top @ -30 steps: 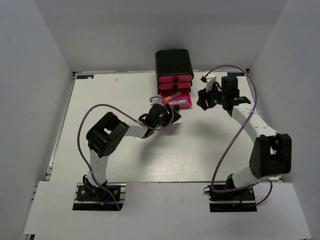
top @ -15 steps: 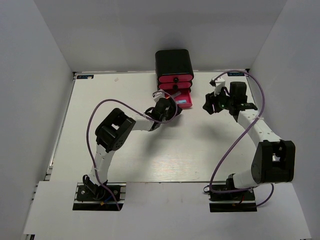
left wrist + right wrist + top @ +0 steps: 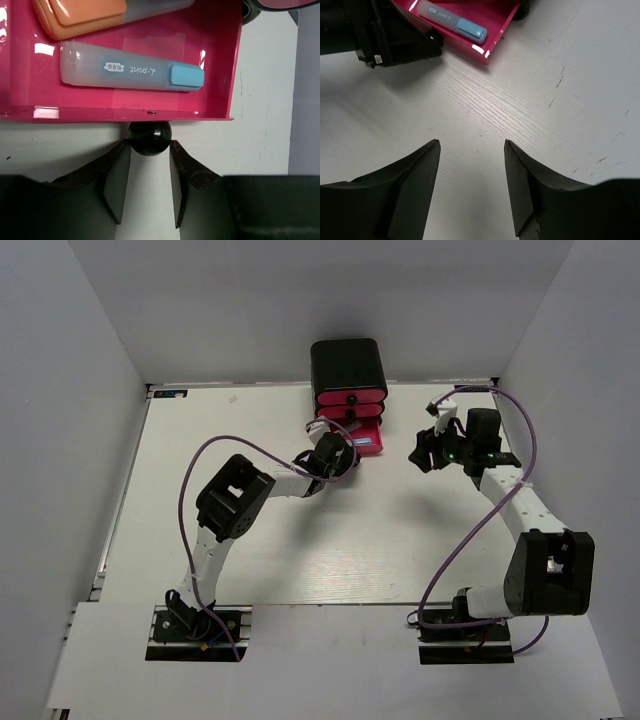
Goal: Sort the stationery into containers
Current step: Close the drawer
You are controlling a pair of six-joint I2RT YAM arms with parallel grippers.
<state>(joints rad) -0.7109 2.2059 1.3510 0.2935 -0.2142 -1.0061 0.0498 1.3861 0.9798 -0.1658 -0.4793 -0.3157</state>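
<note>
Left claw (image 3: 149,152) clamps the knob (image 3: 150,137) of the open drawer (image 3: 215,50), seemingly touching both sides; push straight and level toward the cabinet (image 3: 347,360) so the blue marker (image 3: 132,72) inside cannot jam.

Left wrist view: orange marker (image 3: 80,15), upper left, is cut by the top edge. The pink drawer (image 3: 220,55) runs off the top and left edges. Contact between the fingers (image 3: 117,175) and the black knob (image 3: 150,139) cannot be confirmed.
Top view: the drawer's contents are too small to identify. The left gripper (image 3: 337,447) covers the knob.
</note>
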